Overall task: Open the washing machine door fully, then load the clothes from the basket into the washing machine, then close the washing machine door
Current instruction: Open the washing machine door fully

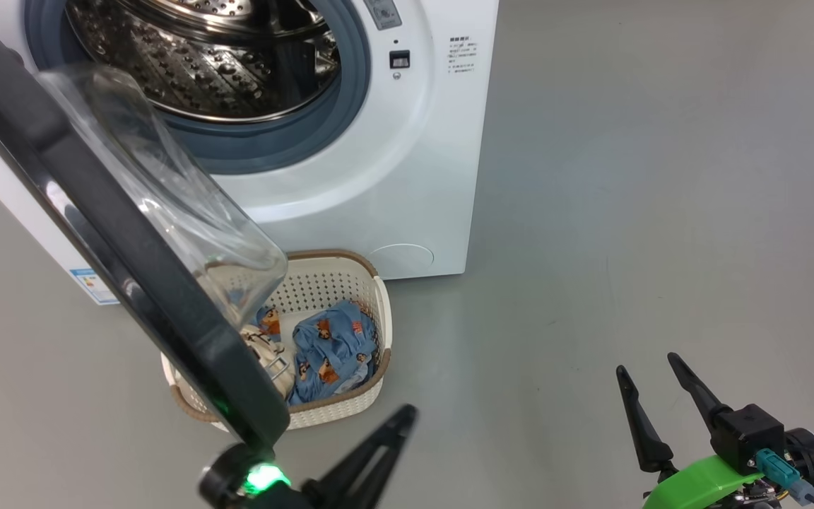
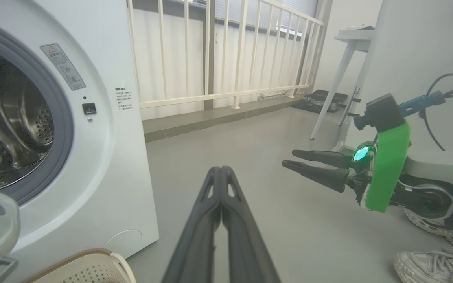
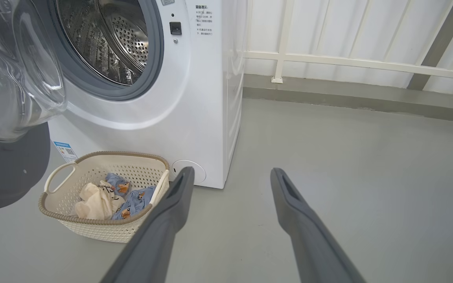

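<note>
The washing machine (image 1: 393, 177) stands on the grey floor (image 1: 626, 212). Its round door (image 1: 117, 261) is swung out on the left side. In the head view the door's glossy black rim runs diagonally down the left of the picture, and its clear glass bowl bulges toward the machine. The steel perforated drum (image 1: 202, 63) is exposed inside the grey-blue seal (image 1: 350, 106), and no garment shows in the visible part of it.

The cream basket (image 1: 350, 272) sits on the floor just before the machine's lower front, and the door covers its left part in the head view. The clothes (image 1: 333, 346) lie inside it. They are blue bear-print pieces and a cream-white piece (image 3: 92, 202) beside them.

The left gripper (image 2: 220, 171) has its two dark fingers pressed together with nothing between them, and it points over the floor to the right of the machine. In the head view it sits near the door's lower end, where contact with the door cannot be judged.

The right gripper (image 1: 646, 364) has its fingers spread wide and empty. It hangs over bare floor well to the right of the basket.

A white railing (image 2: 226, 51) runs behind the machine. A person's pale sneaker (image 2: 431, 267) shows at the lower right of the left wrist view.
</note>
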Motion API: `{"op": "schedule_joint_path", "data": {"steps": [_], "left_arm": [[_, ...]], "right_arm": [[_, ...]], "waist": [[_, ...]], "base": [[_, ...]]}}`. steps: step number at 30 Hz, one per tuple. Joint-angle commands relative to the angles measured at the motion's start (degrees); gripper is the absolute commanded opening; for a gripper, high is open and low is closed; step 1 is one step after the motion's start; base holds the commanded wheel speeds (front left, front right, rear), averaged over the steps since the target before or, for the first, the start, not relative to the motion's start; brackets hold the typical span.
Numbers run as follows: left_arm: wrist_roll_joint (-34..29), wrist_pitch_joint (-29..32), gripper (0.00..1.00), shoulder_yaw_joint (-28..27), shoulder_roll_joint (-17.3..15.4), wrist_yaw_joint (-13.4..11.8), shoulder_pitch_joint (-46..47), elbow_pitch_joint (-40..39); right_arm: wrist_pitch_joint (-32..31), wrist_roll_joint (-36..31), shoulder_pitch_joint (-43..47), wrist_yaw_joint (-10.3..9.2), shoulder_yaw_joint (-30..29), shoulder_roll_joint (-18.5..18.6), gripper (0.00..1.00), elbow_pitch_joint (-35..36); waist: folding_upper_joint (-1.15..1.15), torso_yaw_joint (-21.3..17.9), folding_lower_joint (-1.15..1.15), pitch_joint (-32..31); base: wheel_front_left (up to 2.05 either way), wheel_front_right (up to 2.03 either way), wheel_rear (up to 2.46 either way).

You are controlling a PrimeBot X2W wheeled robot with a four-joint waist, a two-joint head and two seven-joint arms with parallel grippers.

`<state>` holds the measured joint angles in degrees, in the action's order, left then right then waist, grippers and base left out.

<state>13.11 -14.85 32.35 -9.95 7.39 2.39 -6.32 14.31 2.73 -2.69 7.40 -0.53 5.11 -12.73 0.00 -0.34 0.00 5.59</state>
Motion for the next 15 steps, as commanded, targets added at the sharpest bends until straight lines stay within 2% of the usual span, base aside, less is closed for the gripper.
{"op": "schedule_joint_path", "data": {"steps": [1, 15], "left_arm": [[0.74, -0.15, 0.0, -2.7, -0.12, -0.08, 0.84, -0.68], [0.72, -0.15, 0.0, -11.12, 2.45, -0.11, 4.99, 6.33]], "right_arm": [[0.69, 0.52, -2.08, 0.09, 1.59, 0.55, 1.0, 1.08], [0.69, 1.04, -2.12, 0.09, 2.01, 0.4, 1.0, 0.49]], "waist": [[0.0, -0.04, 0.0, -0.03], [0.0, -0.92, 0.0, 0.06]], "base": [[0.0, 0.0, 0.0], [0.0, 0.0, 0.0]]}}
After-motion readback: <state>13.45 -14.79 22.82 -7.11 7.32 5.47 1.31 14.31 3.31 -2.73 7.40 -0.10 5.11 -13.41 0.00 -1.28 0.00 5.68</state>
